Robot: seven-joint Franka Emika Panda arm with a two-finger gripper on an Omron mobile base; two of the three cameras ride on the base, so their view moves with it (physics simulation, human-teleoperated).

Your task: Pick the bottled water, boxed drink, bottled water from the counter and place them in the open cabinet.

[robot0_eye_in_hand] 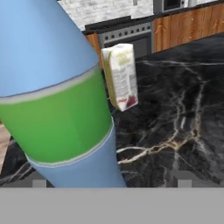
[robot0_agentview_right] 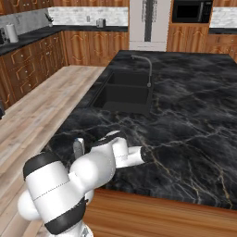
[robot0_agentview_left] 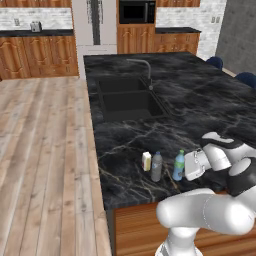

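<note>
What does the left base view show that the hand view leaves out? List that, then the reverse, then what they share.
Left base view: the greyish bottle standing between the other two drinks, the sink, the faucet, and the open hand right beside the blue bottle.
Hand view: the blue bottle's green label band seen close up, and the printed face of the boxed drink.
Both: the blue bottle, the boxed drink upright beyond it, and the black marble counter.
</note>
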